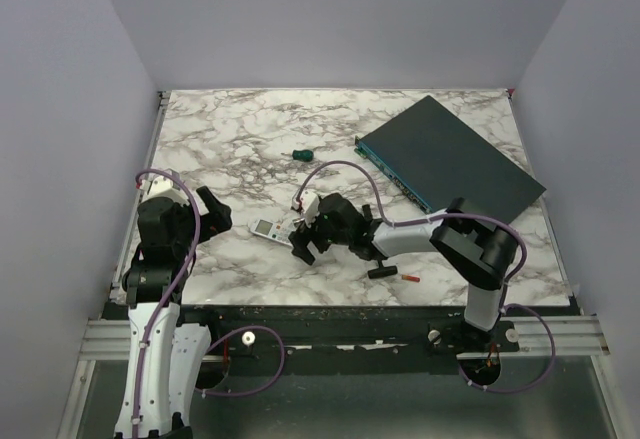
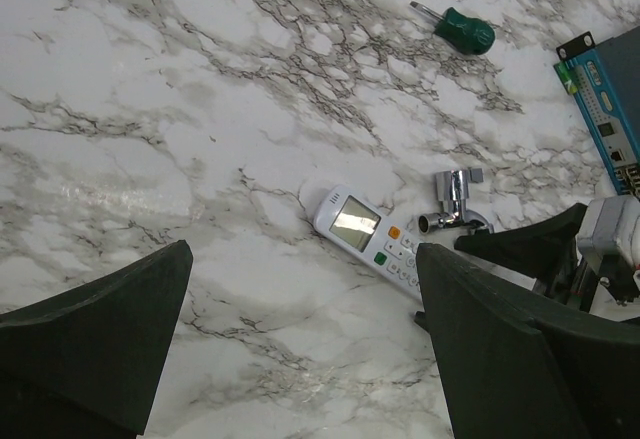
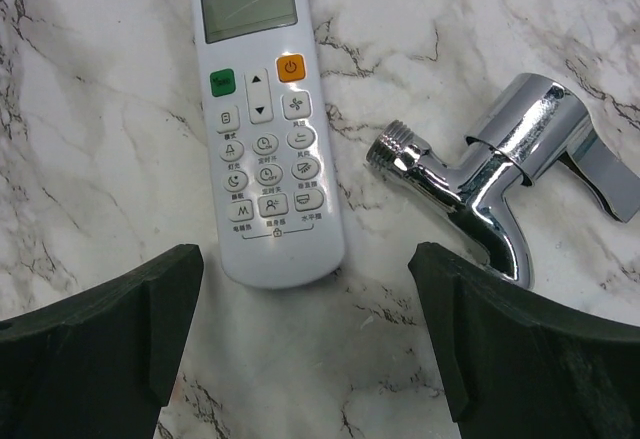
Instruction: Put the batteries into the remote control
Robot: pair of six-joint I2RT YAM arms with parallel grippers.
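The right end effector (image 3: pixel 305 264) is hovering wide open astride the remote control (image 3: pixel 262 159), a chrome tap (image 3: pixel 485 174) seemingly crowding one side.

We see soft, even light falling from above in the top view: the walls (image 1: pixel 330 19) carry a faint lavender cast, the marble desk (image 1: pixel 230 139) reads bright, and only a weak shadow lies under the right arm (image 1: pixel 410 237). In the left wrist view a pale sheen crosses the desk's left part and the remote control (image 2: pixel 372 243) has a glaring screen. In the right wrist view the chrome fitting (image 3: pixel 490 174) throws hard highlights, while the right tool (image 3: pixel 305 257) shows dark, slightly soft fingers (image 3: pixel 90 349).
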